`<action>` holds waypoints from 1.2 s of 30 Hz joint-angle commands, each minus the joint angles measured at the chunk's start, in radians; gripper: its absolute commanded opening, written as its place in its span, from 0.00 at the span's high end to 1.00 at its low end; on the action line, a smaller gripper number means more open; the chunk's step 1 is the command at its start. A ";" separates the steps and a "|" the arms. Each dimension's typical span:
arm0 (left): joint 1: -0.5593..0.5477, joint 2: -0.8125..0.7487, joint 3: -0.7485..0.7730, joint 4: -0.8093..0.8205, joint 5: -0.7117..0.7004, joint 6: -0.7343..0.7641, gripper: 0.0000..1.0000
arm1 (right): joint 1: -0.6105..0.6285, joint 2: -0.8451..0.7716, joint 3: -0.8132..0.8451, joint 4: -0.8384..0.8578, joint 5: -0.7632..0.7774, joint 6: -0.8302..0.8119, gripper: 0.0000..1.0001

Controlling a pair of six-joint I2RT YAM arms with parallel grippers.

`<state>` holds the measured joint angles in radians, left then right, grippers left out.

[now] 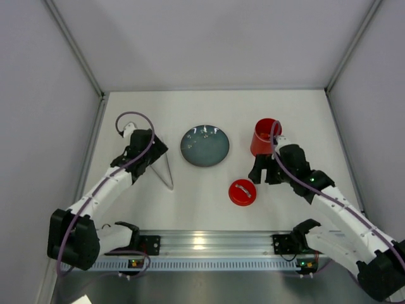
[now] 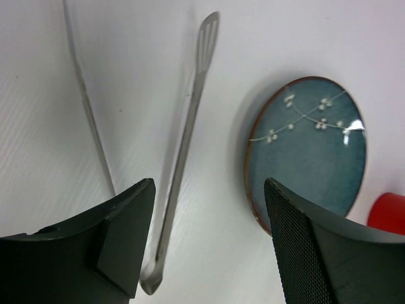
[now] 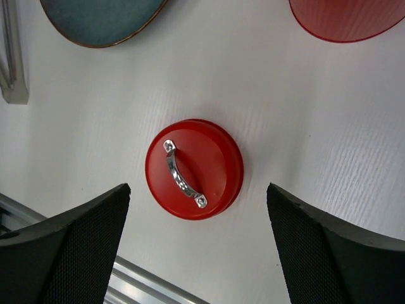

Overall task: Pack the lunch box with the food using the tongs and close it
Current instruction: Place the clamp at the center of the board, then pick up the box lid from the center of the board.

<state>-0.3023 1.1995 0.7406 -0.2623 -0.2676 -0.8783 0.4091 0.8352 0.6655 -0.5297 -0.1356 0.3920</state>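
I read right gripper (image 3: 197,187) wide open, empty, hanging over lid (image 3: 218,164). Lid lies flat on surface (image 3: 304,126), at 7 o'clock from lunch box (image 1: 264,136). Lid handle (image 3: 183,180) runs 11-to-5 in wrist view, oblique to gripper's closing line; I judge wrist turn needed before grasp. Left gripper (image 2: 209,190) open, empty — tongs (image 2: 186,139) lie on surface beneath, at 8 o'clock from plate (image 2: 310,152). No food seen on plate. Right arm nearer lid.
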 commanded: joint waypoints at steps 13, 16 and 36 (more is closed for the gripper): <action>0.002 -0.219 0.184 -0.138 0.140 0.067 0.26 | 0.419 0.321 0.014 0.142 0.455 0.062 0.41; 0.002 -0.242 0.204 -0.156 0.149 0.076 0.26 | 0.461 0.383 0.035 0.146 0.478 0.071 0.42; 0.002 -0.293 0.206 -0.172 0.159 0.105 0.25 | 0.490 0.467 0.108 0.143 0.450 0.084 1.00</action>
<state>-0.3027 0.9371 0.9207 -0.4351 -0.1116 -0.7929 0.8818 1.3357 0.7036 -0.3847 0.3126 0.4740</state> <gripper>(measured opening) 0.744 0.063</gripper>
